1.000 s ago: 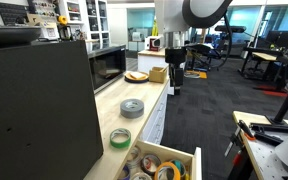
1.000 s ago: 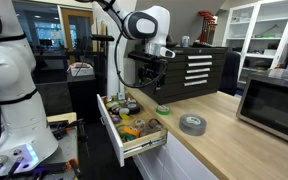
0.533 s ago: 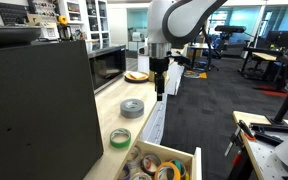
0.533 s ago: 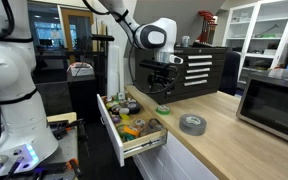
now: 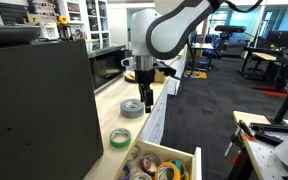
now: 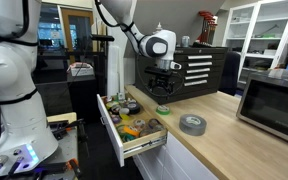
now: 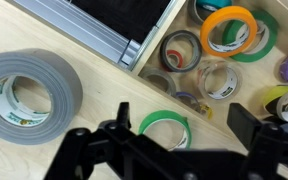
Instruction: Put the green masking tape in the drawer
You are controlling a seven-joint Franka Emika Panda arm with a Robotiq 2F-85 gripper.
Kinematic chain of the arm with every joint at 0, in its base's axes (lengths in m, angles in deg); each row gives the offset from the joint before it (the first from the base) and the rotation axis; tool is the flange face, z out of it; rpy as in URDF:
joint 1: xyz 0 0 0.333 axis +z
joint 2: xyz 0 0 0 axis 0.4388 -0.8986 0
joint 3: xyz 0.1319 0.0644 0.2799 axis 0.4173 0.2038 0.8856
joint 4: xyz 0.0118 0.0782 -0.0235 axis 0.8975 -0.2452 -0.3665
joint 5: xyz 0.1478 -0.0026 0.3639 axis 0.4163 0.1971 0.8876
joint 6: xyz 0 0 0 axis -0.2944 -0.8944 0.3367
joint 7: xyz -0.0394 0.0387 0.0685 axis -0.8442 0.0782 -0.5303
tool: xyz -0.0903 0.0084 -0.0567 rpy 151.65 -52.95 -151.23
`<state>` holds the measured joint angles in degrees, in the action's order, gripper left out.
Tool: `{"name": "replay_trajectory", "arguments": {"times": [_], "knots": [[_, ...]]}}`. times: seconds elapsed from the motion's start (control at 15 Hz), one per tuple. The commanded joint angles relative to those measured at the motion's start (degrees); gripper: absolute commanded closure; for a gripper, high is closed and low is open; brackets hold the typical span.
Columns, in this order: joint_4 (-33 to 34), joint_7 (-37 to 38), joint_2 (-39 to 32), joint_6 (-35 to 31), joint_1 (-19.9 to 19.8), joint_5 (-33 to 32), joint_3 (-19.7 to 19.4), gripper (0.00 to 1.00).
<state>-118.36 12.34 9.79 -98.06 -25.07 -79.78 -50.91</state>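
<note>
Pincer [image 7: 184,128] was held spread above the lab's wooden table [image 7: 24,150].
The green masking tape [image 7: 164,115] was seen lying flat beside the opened drawer [image 6: 142,142], off to one side of the pincer.

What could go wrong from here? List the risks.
1. The grey duct tape roll lies near the green masking tape; the open end effector might bump or grab the wrong roll.
2. The green roll lies flat by the counter edge; a misaligned pinch could shove it off.
3. The drawer is crowded with other tape rolls; the tape may perch on top.
</note>
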Motion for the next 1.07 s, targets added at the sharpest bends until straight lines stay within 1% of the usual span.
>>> {"name": "replay_trajectory", "arguments": {"times": [0.0, 0.2, 0.27, 0.33, 0.73, 0.93, 1.0], "knots": [[3.13, -6.21, -2.97, -0.94, -2.10, -1.04, 2.78, 0.00], [5.26, -10.49, -4.37, -0.26, -2.43, -1.66, 3.46, 0.00], [6.20, -10.64, -4.58, 0.93, -2.47, -1.74, 3.34, 0.00], [4.24, -8.59, -3.77, 0.04, -2.04, -1.05, 3.32, 0.00], [5.20, -9.44, -4.14, 0.11, -2.21, -1.28, 3.33, 0.00], [5.33, -10.10, -5.61, -0.85, -2.40, -0.16, 3.98, 0.00], [5.41, -9.98, -6.01, -0.83, -2.08, -0.73, 4.06, 0.00]]}}
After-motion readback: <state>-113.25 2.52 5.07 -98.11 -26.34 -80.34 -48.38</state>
